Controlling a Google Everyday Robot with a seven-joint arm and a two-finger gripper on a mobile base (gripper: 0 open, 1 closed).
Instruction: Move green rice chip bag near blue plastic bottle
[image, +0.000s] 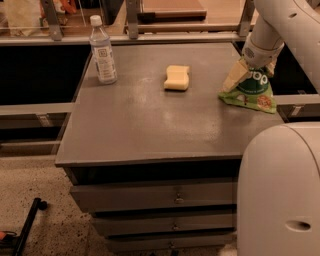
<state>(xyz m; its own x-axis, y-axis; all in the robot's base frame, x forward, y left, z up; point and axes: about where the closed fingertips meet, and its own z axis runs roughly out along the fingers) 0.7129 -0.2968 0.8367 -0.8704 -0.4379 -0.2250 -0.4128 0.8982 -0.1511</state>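
The green rice chip bag (253, 91) stands at the right edge of the grey table (150, 125), crinkled, with white lettering and a pictured rice cake. My gripper (252, 72) comes down from the upper right on the white arm and sits over the top of the bag, covering its upper part. The blue plastic bottle (102, 50), clear with a white cap and white label, stands upright at the table's far left corner, well apart from the bag.
A pale yellow sponge (177, 78) lies between bottle and bag toward the back. The robot's white body (280, 190) fills the lower right. Drawers (175, 200) sit below the tabletop. Metal rails (150, 37) run behind the table.
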